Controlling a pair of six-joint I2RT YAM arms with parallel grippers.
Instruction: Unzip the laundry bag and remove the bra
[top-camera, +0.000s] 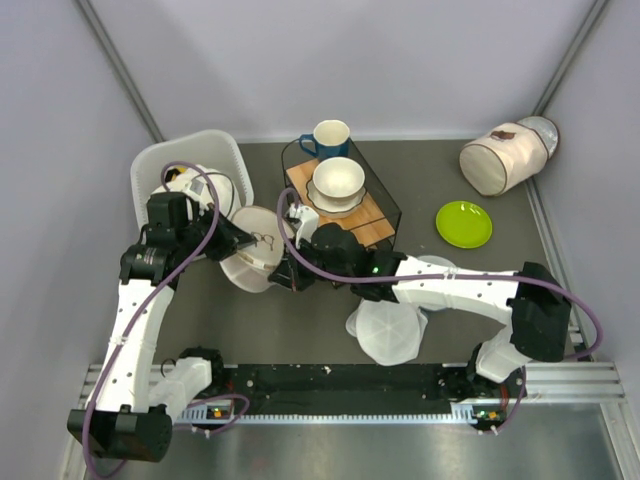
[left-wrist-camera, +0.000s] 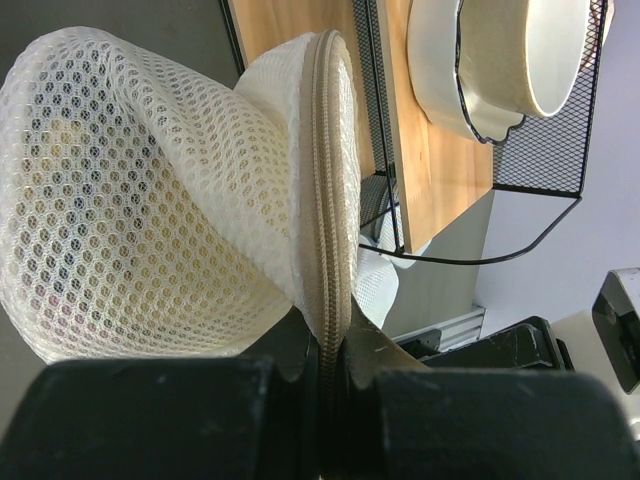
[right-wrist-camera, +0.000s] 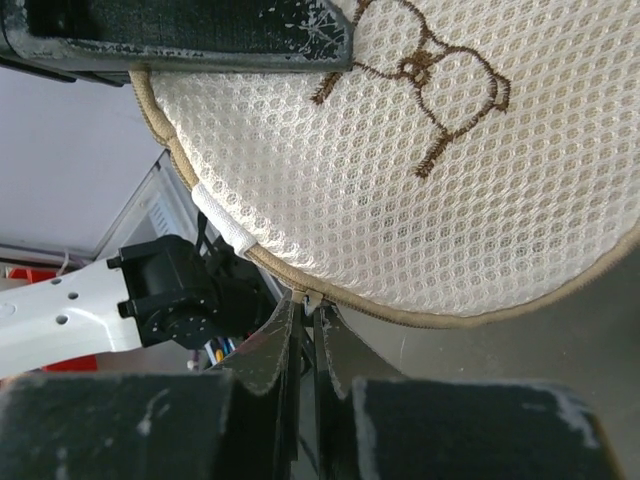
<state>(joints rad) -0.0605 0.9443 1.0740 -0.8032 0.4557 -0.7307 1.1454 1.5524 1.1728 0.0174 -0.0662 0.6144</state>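
Laundry bag (top-camera: 250, 262) is held up between your two end effectors at the left-centre of the table (top-camera: 300, 322), just right of the white slotted basket (top-camera: 190, 165) and close to the front-left corner of the wire rack (top-camera: 392, 205). Starting on the left, your left end effector (top-camera: 232, 240) reaches in from the basket side. In the left wrist view it (left-wrist-camera: 328, 345) is closed tight on the rim, with the beige zip (left-wrist-camera: 328, 180) running straight up out of the fingers and the cream mesh (left-wrist-camera: 150, 200) bulging off to the left. The face turned upward carries a small brown glasses-like mark (top-camera: 264, 240), which the right wrist view shows as brown stitching (right-wrist-camera: 420, 90). Next comes your right end effector (top-camera: 286, 272), meeting the rim from the opposite side. Its wrist view shows it (right-wrist-camera: 308, 318) nearly closed, a small pale tab (right-wrist-camera: 312, 298) on the trim caught between the tips, and the left end effector's dark finger (right-wrist-camera: 190, 35) across the top of that view. You cannot tell from these views how far the zip is undone. Further right, the wire rack holds a wooden board (top-camera: 368, 228) with a cream bowl (top-camera: 338, 180) on it, and a blue mug (top-camera: 330, 138) stands at its far end. Pale translucent discs (top-camera: 385, 335) lie under your right arm near the front edge. A green plate (top-camera: 464, 224) sits beyond them, and a white cylinder bag with brown trim (top-camera: 495, 162) lies on its side by the right wall.
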